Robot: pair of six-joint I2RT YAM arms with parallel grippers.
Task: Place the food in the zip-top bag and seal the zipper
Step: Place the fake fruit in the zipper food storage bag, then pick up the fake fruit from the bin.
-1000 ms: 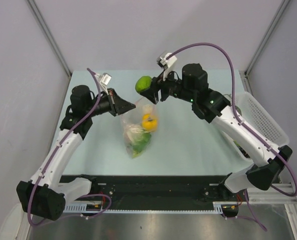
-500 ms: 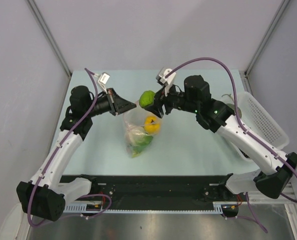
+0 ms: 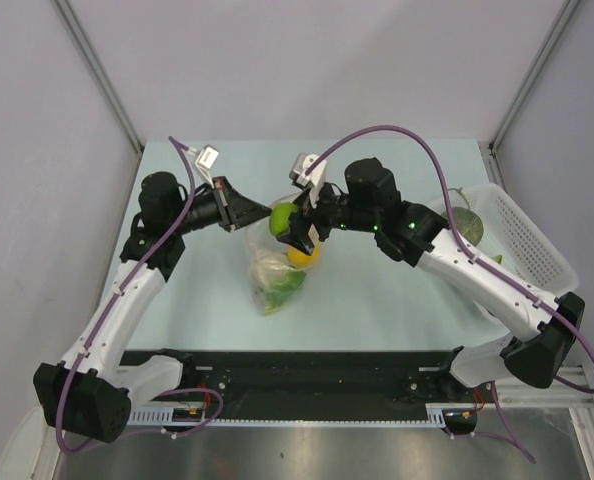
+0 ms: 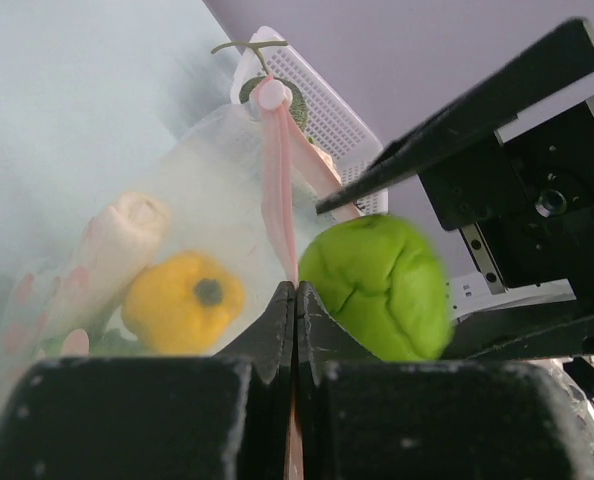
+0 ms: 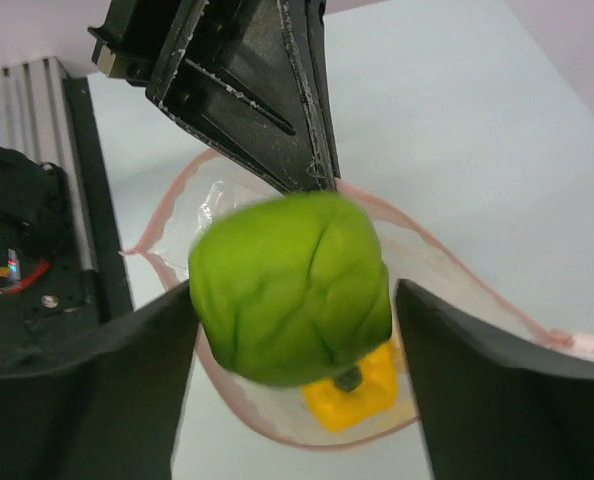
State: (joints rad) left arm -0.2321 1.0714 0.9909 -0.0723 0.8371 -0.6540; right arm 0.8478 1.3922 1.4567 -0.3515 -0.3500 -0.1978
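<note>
The zip-top bag [image 3: 265, 262] hangs from my left gripper [image 3: 262, 213], which is shut on its pink-red zipper strip [image 4: 275, 190] and holds the mouth up. Inside it lie a yellow-orange fruit [image 3: 302, 254], a pale white piece [image 4: 117, 235] and something green [image 3: 282, 288]. My right gripper [image 3: 297, 234] is over the open mouth. A green round fruit [image 5: 292, 290] sits between its spread fingers [image 5: 477, 380], blurred, with a small gap on one side. The yellow-orange fruit [image 5: 362, 395] shows just below it. The leek and the grapes are not visible.
A white latticed basket [image 3: 533, 238] stands at the right edge of the table, with a round greenish item with a stem [image 3: 466, 222] in it. Grey walls close in the back and sides. The arm bases and a black rail run along the near edge.
My right gripper carried the green fruit down from behind the bag to its open mouth. Its fingers now stand apart around the fruit. The left gripper has held still.
</note>
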